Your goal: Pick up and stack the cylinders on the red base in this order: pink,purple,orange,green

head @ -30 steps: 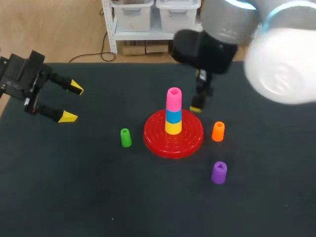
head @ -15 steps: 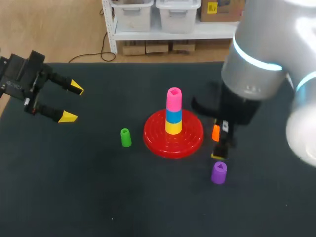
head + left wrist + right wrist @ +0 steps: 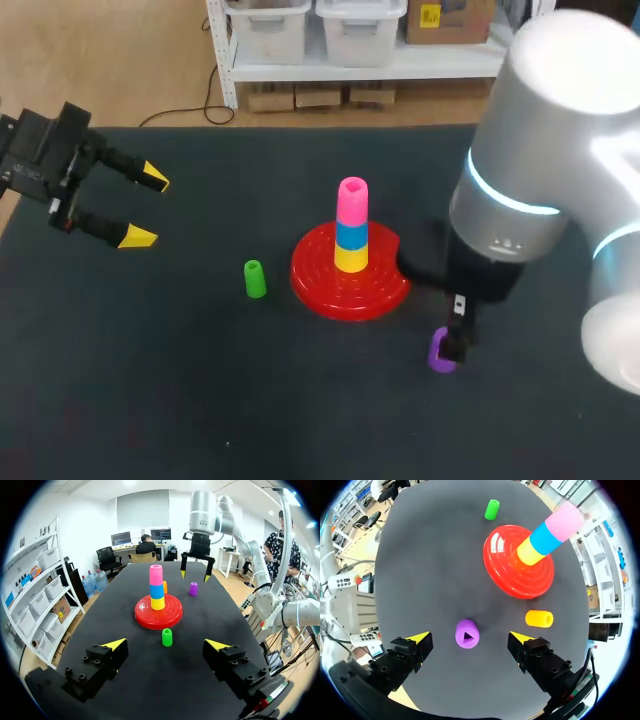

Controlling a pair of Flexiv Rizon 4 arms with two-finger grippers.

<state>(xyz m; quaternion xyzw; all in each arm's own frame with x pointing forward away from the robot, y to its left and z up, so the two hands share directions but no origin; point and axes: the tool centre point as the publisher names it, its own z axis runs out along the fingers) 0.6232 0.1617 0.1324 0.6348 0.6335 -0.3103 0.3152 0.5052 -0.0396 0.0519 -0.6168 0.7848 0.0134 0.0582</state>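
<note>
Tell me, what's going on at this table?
A two-armed robot is stacking coloured cylinders on a red base. Yellow, blue and pink cylinders are already stacked there. The right gripper hovers open above the purple cylinder, which stands on the table, not yet grasped. The orange cylinder and green cylinder wait on either side of the base. The left gripper is open and empty, off to the side.
</note>
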